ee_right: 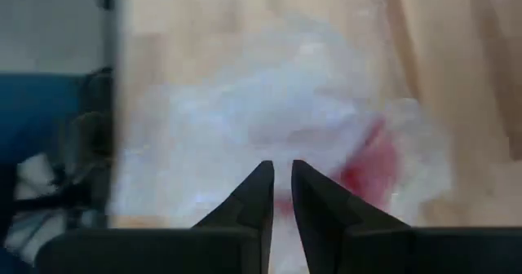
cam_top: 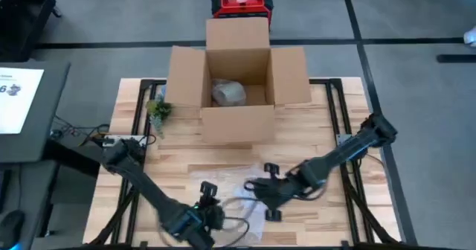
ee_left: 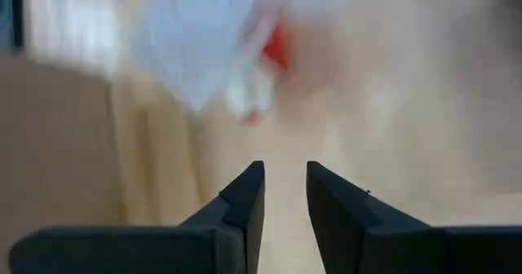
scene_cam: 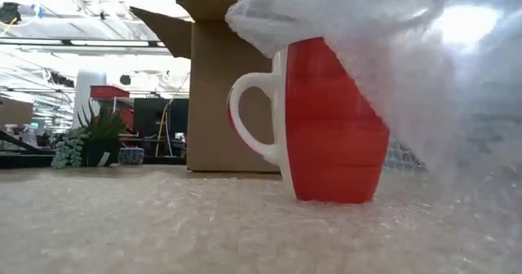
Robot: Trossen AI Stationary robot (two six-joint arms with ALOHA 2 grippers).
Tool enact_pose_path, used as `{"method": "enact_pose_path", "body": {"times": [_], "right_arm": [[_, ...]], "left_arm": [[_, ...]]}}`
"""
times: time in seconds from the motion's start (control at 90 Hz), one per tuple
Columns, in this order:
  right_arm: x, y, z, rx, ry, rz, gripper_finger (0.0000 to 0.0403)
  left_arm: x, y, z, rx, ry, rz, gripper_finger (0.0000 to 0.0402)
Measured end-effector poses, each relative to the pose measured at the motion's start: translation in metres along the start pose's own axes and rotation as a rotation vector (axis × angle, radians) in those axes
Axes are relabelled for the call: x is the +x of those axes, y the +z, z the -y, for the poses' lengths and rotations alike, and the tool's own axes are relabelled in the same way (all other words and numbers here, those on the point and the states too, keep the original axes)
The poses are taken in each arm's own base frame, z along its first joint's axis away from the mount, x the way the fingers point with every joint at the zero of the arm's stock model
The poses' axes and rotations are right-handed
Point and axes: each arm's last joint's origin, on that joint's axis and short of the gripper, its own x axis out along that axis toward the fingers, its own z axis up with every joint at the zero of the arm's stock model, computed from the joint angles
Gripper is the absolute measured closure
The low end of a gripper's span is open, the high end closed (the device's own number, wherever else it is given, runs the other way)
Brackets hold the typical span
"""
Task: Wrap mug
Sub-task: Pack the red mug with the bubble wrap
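A red mug (scene_cam: 334,127) with a white handle stands upright on a sheet of bubble wrap (scene_cam: 204,225) near the table's front edge. Part of the wrap (scene_cam: 391,37) is raised and draped over the mug's top and one side. In the right wrist view the mug (ee_right: 367,172) shows red through the wrap (ee_right: 245,119). My right gripper (cam_top: 251,187) (ee_right: 280,176) is shut on the wrap beside the mug. My left gripper (cam_top: 217,214) (ee_left: 285,176) hovers to the mug's left, open by a narrow gap, with nothing between its fingers. My right gripper pinches the bubble wrap (ee_right: 281,194) between its two fingers, coming from the table's right side. The held part is raised off the table and falls over the mug. Whether it has an edge or a fold, one layer or several, I cannot tell.
An open cardboard box (cam_top: 238,86) stands at the far middle of the table with a wrapped bundle (cam_top: 228,92) inside. A small potted plant (cam_top: 158,110) sits left of the box. A red device (cam_top: 242,4) lies on the floor beyond the table.
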Motion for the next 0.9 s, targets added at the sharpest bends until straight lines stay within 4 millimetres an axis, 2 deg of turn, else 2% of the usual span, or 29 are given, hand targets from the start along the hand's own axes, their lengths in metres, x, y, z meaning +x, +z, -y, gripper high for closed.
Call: {"method": "enact_pose_path", "body": {"times": [0.033,0.133,0.222,0.278,0.444,0.544,0.667,0.9], "right_arm": [[-0.002,-0.004,-0.002,-0.011,-0.003,-0.011,0.0365],[-0.003,-0.008,-0.005,-0.014,-0.046,0.003,0.0365],[-0.004,-0.007,0.0,0.026,-0.096,0.016,0.0365],[0.001,-0.007,0.006,0.053,-0.111,0.012,0.0365],[0.023,-0.007,0.028,0.082,-0.093,0.034,0.0365],[0.032,-0.007,0.035,0.07,-0.014,0.026,0.0365],[0.034,-0.008,0.037,0.069,-0.009,0.033,0.0365],[0.019,-0.003,0.035,0.082,0.02,0.082,0.0365]], "left_arm": [[0.001,-0.001,0.0,0.002,0.024,-0.002,0.0331],[-0.017,-0.004,-0.014,-0.035,0.026,0.008,0.0331],[-0.02,-0.011,-0.016,-0.057,0.068,-0.027,0.0331],[-0.021,-0.014,-0.014,-0.072,0.108,-0.016,0.0331],[-0.079,-0.03,-0.039,-0.188,0.151,0.17,0.0331],[-0.098,-0.04,-0.042,-0.241,0.16,0.237,0.0332],[-0.122,-0.052,-0.05,-0.3,0.155,0.329,0.0332],[-0.128,-0.058,-0.043,-0.344,0.167,0.365,0.0332]]}}
